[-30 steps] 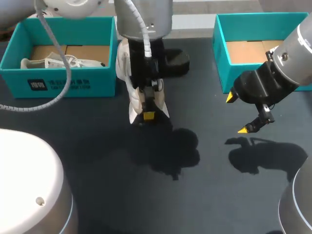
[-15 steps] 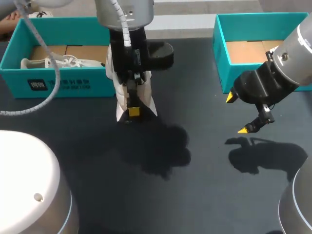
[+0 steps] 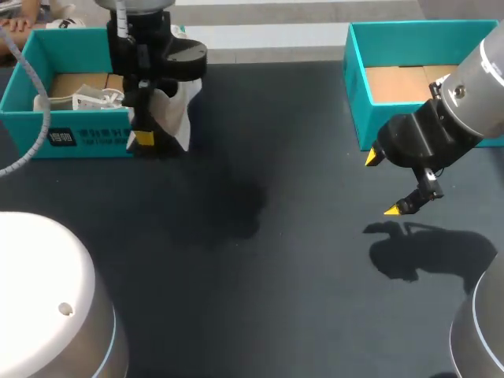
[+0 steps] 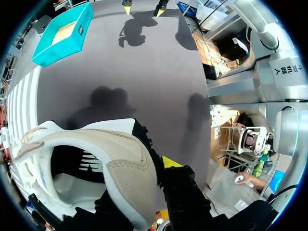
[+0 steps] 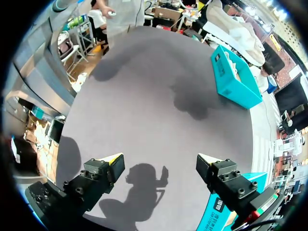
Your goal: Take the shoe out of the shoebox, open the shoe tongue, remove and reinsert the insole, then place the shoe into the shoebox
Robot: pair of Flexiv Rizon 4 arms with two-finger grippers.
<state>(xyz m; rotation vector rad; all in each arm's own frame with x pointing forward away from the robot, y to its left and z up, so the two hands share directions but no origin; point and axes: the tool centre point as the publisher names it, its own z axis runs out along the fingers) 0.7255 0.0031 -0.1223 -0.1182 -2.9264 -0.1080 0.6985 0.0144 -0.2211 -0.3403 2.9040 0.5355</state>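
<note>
Shoe (image 3: pixel 172 110), head view: your left gripper (image 3: pixel 144 138) grips it at the near right corner of the left shoebox (image 3: pixel 24 130); your right gripper (image 3: pixel 383 183) hangs spread.
Left wrist view: the heel collar is pinched between the fingers.
Right wrist view: the fingers (image 5: pixel 111 161) stand wide apart, holding nothing.

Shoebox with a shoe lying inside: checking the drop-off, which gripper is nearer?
Left. The left gripper, shut on a shoe, is at that shoebox's front right corner; the right gripper hangs open across the table beside the other shoebox.
</note>
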